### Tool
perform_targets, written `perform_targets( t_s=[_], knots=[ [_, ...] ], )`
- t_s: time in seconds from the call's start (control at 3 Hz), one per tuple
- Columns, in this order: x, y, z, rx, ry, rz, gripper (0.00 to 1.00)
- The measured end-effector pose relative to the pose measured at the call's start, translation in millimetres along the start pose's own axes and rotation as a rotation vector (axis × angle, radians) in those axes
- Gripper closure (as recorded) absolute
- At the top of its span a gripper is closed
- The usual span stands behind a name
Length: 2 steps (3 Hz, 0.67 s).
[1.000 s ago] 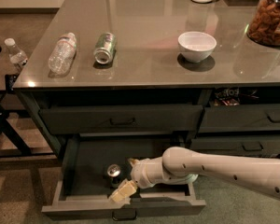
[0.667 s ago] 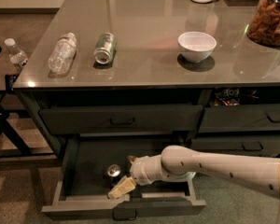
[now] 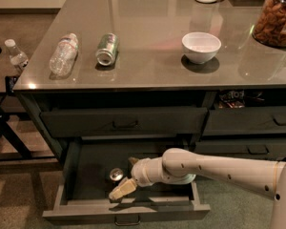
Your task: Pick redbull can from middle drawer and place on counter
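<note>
The redbull can (image 3: pixel 116 174) stands upright in the open middle drawer (image 3: pixel 86 175), its silver top showing. My gripper (image 3: pixel 127 175) reaches into the drawer from the right, right next to the can. Its fingers are spread: the pale finger (image 3: pixel 122 189) is in front of the can and the other finger (image 3: pixel 133 161) is behind it. The can sits at the mouth of the gap, and I cannot tell if the fingers touch it. The counter (image 3: pixel 152 66) lies above the drawers.
On the counter lie a green can (image 3: pixel 107 49) and a plastic bottle (image 3: pixel 63 54). A white bowl (image 3: pixel 201 46) and a snack jar (image 3: pixel 278 17) stand to the right. The drawer front with its handle (image 3: pixel 127 220) juts out. A small bottle (image 3: pixel 15 55) rests on a stand at left.
My gripper has shifted slightly deeper into the drawer and closer around the can. The can has not moved.
</note>
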<state>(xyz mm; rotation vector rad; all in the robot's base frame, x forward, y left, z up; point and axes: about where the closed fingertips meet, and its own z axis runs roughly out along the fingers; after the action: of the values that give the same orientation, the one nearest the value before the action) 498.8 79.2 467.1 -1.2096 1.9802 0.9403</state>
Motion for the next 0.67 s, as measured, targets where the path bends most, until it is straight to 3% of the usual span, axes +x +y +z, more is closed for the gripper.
perform_targets(
  t_s=[0.67],
  knots=[
    [-0.8,-6.8,16.9,-0.012,-0.028,0.011,0.00]
  ],
)
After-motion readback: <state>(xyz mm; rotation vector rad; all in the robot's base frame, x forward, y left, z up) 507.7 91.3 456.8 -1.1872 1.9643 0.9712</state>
